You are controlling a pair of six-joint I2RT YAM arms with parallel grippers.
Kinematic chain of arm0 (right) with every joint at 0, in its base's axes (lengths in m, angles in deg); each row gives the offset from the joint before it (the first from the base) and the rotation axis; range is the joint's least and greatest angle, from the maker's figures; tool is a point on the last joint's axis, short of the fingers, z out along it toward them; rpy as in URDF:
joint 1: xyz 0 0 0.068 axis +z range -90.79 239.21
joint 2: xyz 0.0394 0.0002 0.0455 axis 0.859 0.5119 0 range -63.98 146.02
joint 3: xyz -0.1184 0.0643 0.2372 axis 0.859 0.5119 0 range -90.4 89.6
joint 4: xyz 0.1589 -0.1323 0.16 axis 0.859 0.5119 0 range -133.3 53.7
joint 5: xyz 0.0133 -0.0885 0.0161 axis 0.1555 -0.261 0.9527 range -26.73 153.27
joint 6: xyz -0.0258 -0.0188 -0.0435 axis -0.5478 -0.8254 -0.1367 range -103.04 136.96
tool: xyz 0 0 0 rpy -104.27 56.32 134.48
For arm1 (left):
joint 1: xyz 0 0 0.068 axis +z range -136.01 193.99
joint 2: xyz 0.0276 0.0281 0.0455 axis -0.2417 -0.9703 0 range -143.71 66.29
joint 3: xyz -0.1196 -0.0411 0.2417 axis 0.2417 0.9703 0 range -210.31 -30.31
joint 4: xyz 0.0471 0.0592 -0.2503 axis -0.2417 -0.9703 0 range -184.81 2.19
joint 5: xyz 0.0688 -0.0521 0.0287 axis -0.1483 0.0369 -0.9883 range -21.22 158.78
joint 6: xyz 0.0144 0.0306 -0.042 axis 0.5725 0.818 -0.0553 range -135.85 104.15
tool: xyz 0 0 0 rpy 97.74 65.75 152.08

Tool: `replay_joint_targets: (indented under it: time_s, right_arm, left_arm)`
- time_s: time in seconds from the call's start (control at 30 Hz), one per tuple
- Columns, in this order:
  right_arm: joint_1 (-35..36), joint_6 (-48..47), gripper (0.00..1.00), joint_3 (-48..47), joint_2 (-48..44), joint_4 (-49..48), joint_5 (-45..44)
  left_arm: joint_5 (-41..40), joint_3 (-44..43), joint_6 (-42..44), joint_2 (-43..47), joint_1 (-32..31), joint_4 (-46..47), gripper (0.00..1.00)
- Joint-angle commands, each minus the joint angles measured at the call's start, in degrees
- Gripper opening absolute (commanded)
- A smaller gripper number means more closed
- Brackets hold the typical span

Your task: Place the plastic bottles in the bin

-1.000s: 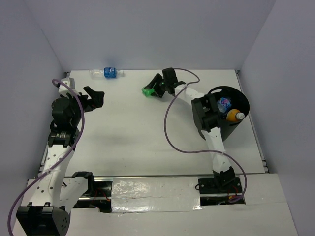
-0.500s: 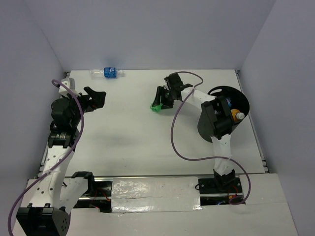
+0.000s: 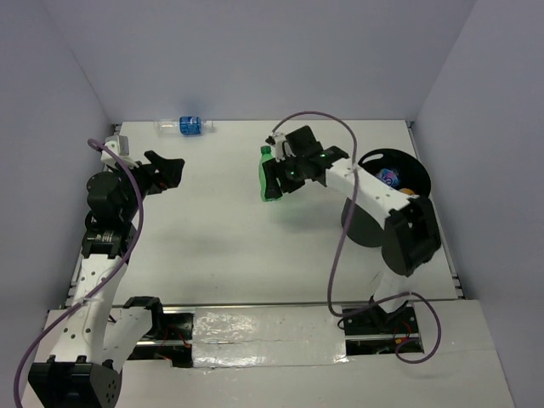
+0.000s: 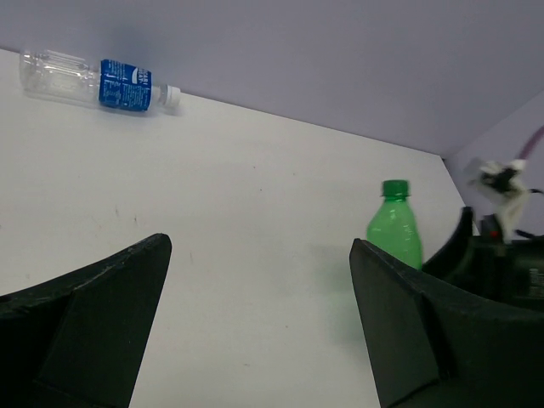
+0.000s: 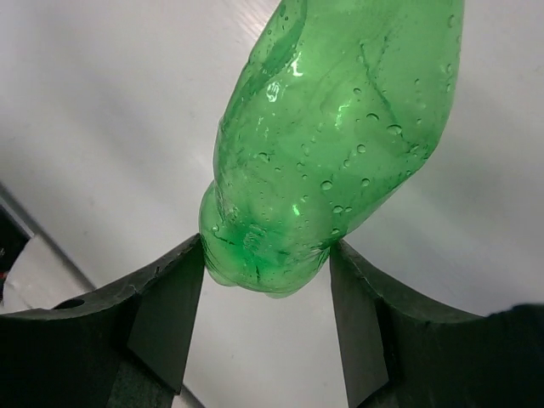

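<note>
My right gripper (image 3: 276,180) is shut on the green bottle (image 3: 270,178) and holds it above the table, left of the bin (image 3: 406,174). In the right wrist view the bottle's base (image 5: 280,246) sits pinched between both fingers. It also shows in the left wrist view (image 4: 393,228), cap up. The black round bin stands at the right; a clear blue-label bottle (image 3: 388,178) and an orange bottle (image 3: 410,192) show inside it. Another clear blue-label bottle (image 3: 184,126) lies on its side at the back wall, also in the left wrist view (image 4: 98,81). My left gripper (image 3: 167,171) is open and empty.
White walls close the table at the back, left and right. My right arm's purple cable (image 3: 340,246) loops over the table in front of the bin. The arm bases and a foil-covered strip (image 3: 268,327) run along the near edge.
My right gripper has lifted the green bottle off the table and turned it from lying to nearly upright, while the right arm swung toward the right. The left arm has stayed in place.
</note>
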Motion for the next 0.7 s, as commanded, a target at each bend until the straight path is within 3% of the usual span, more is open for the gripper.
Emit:
replay_joint_targets:
  time_s: [0.0,0.13,0.4,0.67]
  right_arm:
    - [-0.5,-7.2,0.11,-0.6,-10.2,3.4,3.1]
    - [-0.4,-12.3,0.09,-0.9,-21.2,8.3,5.9]
    - [-3.8,-16.0,0.04,0.5,-41.4,12.1,-1.3]
    - [-27.2,-26.8,0.01,3.0,-54.4,20.0,0.4]
  left_arm:
    - [0.8,-0.1,-0.4,0.8,-0.5,3.7,1.00]
    - [0.5,-0.1,-0.2,0.9,-0.5,3.6,0.99]
    - [0.6,0.0,-0.3,0.8,-0.7,3.7,0.99]
    - [1.0,0.2,-0.5,0.6,-0.7,4.1,0.99]
